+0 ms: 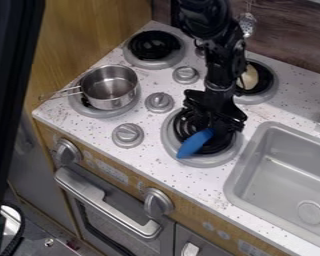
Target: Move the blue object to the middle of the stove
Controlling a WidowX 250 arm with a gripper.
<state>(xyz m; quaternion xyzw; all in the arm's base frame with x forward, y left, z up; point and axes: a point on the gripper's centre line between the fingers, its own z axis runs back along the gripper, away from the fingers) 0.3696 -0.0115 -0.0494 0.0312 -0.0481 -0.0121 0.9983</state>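
My arm comes in from the top edge of the view, and its gripper [217,129] hangs down over the burner [168,142] beside the sink [235,187]. I cannot tell from here whether the gripper is parted or clamped on anything. The blue object [195,143] is over that same burner, right under the gripper, slanting from the coil's middle to the burner's near rim.

A metal pot [110,90] sits on the burner at the left, its handle [64,92] pointing left. A pale yellow thing [249,78] is on the burner behind my arm, partly hidden by it. Three knobs run in a line between the burners, and a slotted spoon [247,24] hangs by the back wall.
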